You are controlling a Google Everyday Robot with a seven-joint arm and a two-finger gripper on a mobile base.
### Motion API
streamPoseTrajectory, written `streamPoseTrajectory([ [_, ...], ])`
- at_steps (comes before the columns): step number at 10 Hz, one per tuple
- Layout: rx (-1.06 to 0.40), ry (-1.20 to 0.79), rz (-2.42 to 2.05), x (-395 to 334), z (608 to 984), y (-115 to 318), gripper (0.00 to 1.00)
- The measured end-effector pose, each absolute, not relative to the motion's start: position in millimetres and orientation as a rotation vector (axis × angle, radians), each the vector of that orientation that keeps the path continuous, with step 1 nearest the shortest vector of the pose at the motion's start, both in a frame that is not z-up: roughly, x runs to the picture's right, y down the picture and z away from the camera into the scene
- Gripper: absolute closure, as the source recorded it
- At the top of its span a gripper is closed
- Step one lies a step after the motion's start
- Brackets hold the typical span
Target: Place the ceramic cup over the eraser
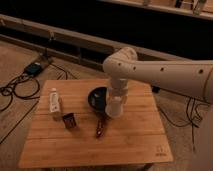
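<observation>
On a wooden table (135, 142) in a dim room, the gripper (116, 99) is pinching shut on the white ceramic cup (114, 109) just right of a black bowl (96, 98), seemingly starting the carry, which next calls for moving left and nearer, over the eraser (70, 120).

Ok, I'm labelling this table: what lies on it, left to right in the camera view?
White tube, eraser, red-and-dark stick, cup gripped from above by the end effector. Black bowl omitted: it overlaps the stick.
</observation>
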State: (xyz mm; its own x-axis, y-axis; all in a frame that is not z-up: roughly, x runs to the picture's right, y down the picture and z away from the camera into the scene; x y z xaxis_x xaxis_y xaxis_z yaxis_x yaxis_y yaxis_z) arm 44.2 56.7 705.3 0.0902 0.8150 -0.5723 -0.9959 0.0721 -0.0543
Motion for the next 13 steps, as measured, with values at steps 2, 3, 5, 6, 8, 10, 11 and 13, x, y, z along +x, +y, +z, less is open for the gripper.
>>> streamPoseTrajectory([
  [2, -0.488, 0.412, 1.366, 20.2, 689.9, 44.0, 1.0],
  [3, -0.482, 0.391, 1.329, 6.8, 680.0, 37.0, 1.0],
  [5, -0.469, 0.349, 1.257, -19.3, 660.4, 24.9, 1.0],
  [6, -0.461, 0.324, 1.214, -35.0, 648.2, 18.5, 1.0],
  [8, -0.458, 0.317, 1.193, -40.9, 642.9, 16.7, 1.0],
  [10, -0.456, 0.321, 1.198, -37.8, 643.2, 16.5, 1.0],
  [11, -0.458, 0.32, 1.195, -39.6, 643.8, 17.2, 1.0],
  [13, -0.459, 0.319, 1.195, -40.0, 643.8, 17.1, 1.0],
])
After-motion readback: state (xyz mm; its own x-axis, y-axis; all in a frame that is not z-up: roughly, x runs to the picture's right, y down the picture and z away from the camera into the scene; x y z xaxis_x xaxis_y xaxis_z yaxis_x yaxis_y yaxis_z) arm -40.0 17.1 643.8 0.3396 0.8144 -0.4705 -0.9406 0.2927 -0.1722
